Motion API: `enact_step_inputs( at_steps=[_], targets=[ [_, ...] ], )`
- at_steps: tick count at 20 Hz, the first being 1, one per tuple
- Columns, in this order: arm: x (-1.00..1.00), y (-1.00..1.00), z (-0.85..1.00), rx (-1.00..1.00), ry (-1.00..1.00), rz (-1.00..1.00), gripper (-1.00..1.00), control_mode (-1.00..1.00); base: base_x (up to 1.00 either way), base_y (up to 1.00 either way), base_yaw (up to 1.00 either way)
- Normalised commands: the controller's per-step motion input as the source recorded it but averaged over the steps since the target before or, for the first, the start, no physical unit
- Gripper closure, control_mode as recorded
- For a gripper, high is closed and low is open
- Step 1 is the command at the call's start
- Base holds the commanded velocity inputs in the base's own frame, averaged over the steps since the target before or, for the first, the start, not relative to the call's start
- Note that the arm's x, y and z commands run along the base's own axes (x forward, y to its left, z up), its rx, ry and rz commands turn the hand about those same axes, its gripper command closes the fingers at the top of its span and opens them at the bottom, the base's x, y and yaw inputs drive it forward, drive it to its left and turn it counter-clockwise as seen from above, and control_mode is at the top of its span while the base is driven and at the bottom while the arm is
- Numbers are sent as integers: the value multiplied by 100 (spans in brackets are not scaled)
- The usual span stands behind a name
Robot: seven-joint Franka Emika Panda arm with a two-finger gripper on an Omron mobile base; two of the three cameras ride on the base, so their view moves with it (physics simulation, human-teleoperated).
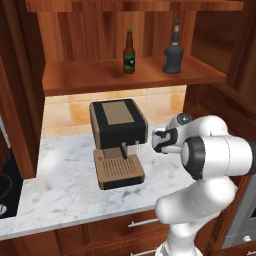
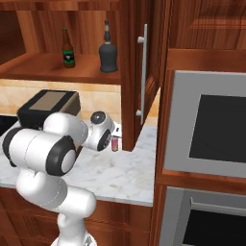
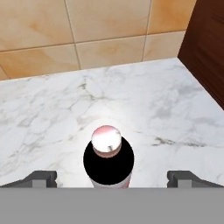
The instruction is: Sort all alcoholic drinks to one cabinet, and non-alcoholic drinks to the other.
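Observation:
A slim pink bottle with a pale pink cap and black shoulder (image 3: pixel 108 162) stands upright on the marble counter (image 3: pixel 166 105), seen from above. My gripper (image 3: pixel 112 178) is open, with one fingertip on each side of the bottle and apart from it. In the right base view the pink bottle (image 2: pixel 115 143) peeks out just below the hand (image 2: pixel 114 130). On the open cabinet's shelf (image 1: pixel 85 79) stand a brown beer bottle (image 1: pixel 129 52) and a squat dark grey bottle (image 1: pixel 173 50), which appear again as the beer bottle (image 2: pixel 67 48) and grey bottle (image 2: pixel 108 52).
A black and brown coffee machine (image 1: pixel 118 142) sits on the counter left of the hand. The cabinet's open door (image 2: pixel 144 72) with a silver handle hangs just right of the gripper. A built-in oven (image 2: pixel 211 125) fills the right wall. A stove (image 1: pixel 7 187) lies far left.

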Motion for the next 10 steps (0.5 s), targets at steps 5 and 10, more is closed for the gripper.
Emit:
enact_step_inputs(
  at_steps=[5, 10],
  targets=[
    [19, 0, -6, 0, 0, 0, -100, -100, 0, 0, 0],
    [21, 0, -14, 0, 0, 0, -100, -100, 0, 0, 0]
  ],
)
